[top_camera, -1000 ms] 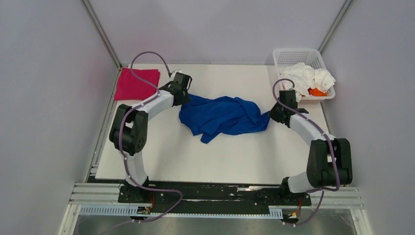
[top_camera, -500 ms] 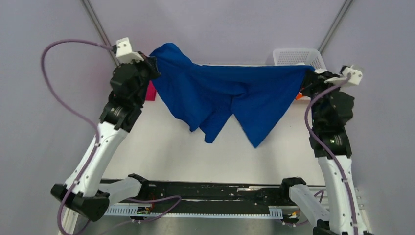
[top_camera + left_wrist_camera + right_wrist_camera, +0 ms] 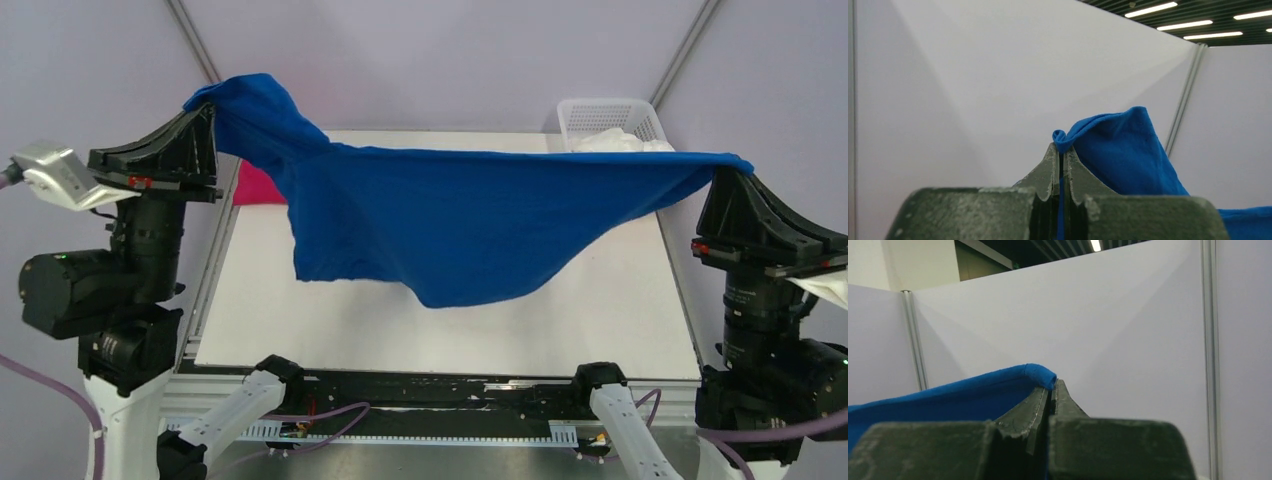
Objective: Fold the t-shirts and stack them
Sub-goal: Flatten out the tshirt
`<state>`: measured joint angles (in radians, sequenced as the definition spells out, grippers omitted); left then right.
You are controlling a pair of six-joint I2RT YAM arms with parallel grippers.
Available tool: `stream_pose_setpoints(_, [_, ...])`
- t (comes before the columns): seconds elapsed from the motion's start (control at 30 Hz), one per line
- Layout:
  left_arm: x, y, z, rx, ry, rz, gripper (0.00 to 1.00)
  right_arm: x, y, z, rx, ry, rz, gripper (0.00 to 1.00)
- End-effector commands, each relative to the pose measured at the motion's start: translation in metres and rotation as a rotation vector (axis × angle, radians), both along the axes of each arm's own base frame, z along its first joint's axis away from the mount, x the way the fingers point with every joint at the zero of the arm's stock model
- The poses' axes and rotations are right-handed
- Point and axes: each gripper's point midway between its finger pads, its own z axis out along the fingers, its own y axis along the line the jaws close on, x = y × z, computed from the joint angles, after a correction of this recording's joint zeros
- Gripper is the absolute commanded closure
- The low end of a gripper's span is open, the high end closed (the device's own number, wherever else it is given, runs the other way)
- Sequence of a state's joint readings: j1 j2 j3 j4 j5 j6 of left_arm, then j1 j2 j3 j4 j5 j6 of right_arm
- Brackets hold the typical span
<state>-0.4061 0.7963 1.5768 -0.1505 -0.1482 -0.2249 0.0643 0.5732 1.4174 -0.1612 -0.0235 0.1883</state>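
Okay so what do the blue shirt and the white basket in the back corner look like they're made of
The blue t-shirt looks like soft knit cloth, probably cotton jersey, with a matte finish: it sags in the middle and drapes in smooth folds with no sheen. The white basket looks like rigid moulded plastic: its walls are an even open lattice under a smooth rim. Its gloss is hard to judge from here.

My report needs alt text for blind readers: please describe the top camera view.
Two robot arms hold a blue t-shirt stretched in the air above a white table, the left gripper and right gripper each shut on one end. Behind it lie a pink shirt, far left, and a white basket, far right.
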Motion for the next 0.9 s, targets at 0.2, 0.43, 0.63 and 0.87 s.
stream_pose_setpoints(0.2, [-0.027, -0.004, 0.031, 0.155, -0.12, -0.001, 1.0, -0.004, 0.013, 0.009, -0.085, -0.003, 0.039, 1.0])
stream_pose_setpoints(0.43, [0.088, 0.0, -0.04, 0.151, 0.12, 0.239, 0.99, 0.094, -0.009, -0.048, -0.007, 0.195, -0.09, 1.0])
stream_pose_setpoints(0.63, [0.24, -0.001, -0.184, 0.292, 0.508, 0.476, 0.87, 0.212, -0.042, -0.169, 0.093, 0.474, -0.289, 0.99])
stream_pose_setpoints(0.87, [0.368, -0.015, -0.414, 0.495, 0.992, 0.485, 0.67, 0.331, -0.052, -0.35, 0.074, 0.817, -0.368, 0.89])
